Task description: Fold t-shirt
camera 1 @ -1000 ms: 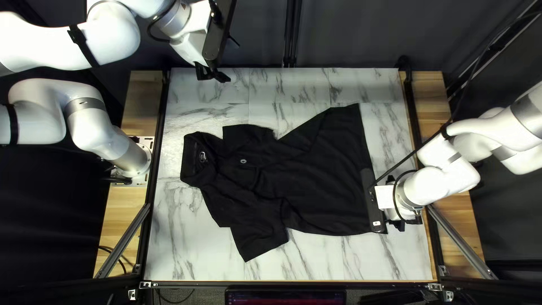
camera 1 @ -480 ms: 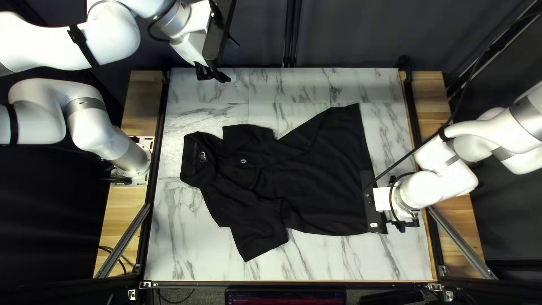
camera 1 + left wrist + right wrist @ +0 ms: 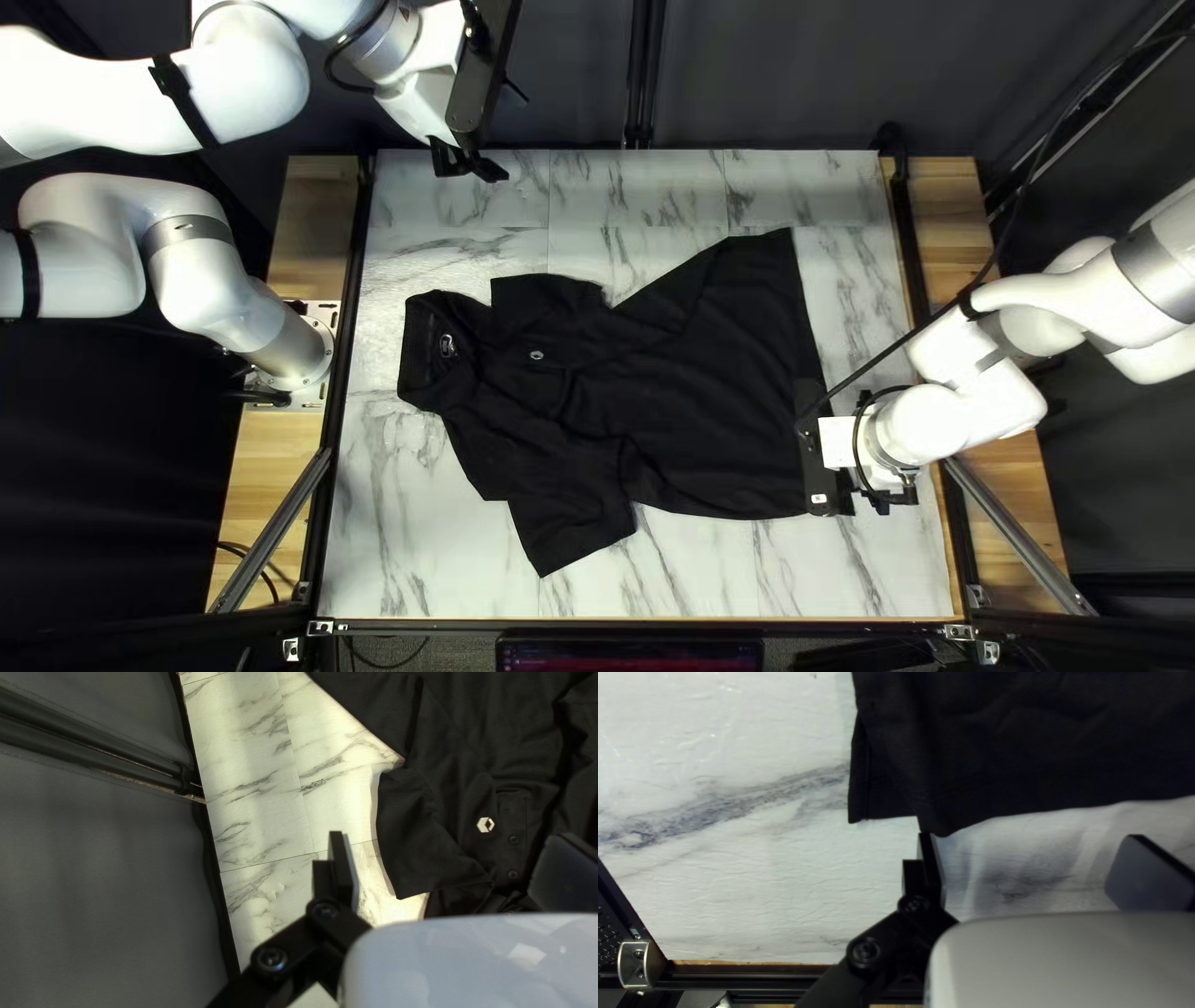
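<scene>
- Lining up the right hand [image 3: 1030,837] with the hem [image 3: 1058,778] seems the step; its fingers are parted on nothing, one tip right by the edge.
- The t-shirt [image 3: 710,386] lies spread on the bench [image 3: 423,548], collar [image 3: 421,355] at the left of the top left view, hem at the right.
- Go in low and level, then ease forward so a good bite of hem sits inside before closing.
- Take front and back layers together; a shallow pinch could catch only one.
- The left hand [image 3: 450,839], also open and empty, hangs by a sleeve [image 3: 423,834]; lift only once the grip is firm.
</scene>
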{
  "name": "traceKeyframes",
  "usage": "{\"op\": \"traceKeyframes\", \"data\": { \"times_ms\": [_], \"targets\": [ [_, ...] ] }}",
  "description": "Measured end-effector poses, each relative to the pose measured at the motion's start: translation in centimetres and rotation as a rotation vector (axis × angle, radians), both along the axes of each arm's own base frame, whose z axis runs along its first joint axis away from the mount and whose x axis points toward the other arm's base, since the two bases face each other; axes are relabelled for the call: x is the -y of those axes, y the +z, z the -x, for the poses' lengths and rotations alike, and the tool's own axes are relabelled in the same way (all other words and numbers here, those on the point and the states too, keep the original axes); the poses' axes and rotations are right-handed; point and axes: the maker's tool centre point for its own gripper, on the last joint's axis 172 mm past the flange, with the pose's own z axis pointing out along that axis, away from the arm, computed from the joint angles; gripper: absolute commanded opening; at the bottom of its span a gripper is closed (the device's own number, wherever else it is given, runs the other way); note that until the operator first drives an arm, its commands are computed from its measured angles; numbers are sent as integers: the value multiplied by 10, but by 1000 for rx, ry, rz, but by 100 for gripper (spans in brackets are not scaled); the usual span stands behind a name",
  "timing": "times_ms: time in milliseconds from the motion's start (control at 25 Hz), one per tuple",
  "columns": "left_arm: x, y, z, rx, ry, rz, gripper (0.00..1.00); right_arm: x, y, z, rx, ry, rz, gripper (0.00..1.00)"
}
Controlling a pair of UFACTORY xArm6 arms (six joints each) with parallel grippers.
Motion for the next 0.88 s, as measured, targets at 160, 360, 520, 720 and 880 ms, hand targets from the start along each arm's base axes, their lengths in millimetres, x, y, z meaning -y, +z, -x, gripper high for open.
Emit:
{"op": "traceKeyframes", "data": {
  "times_ms": [160, 360, 520, 720, 880],
  "targets": [
    [0, 0, 0, 0, 0, 0, 100, 2, -4, 6, 1, -2, 1, 100],
    [0, 0, 0, 0, 0, 0, 100, 4, -8, 8, 5, -8, -7, 100],
    [0, 0, 0, 0, 0, 0, 100, 5, -4, -2, 20, -2, -7, 100],
    [0, 0, 0, 0, 0, 0, 100, 4, -3, -16, 33, 14, -3, 100],
    [0, 0, 0, 0, 0, 0, 100, -2, 2, -22, 39, 23, 2, 100]
  ]
}}
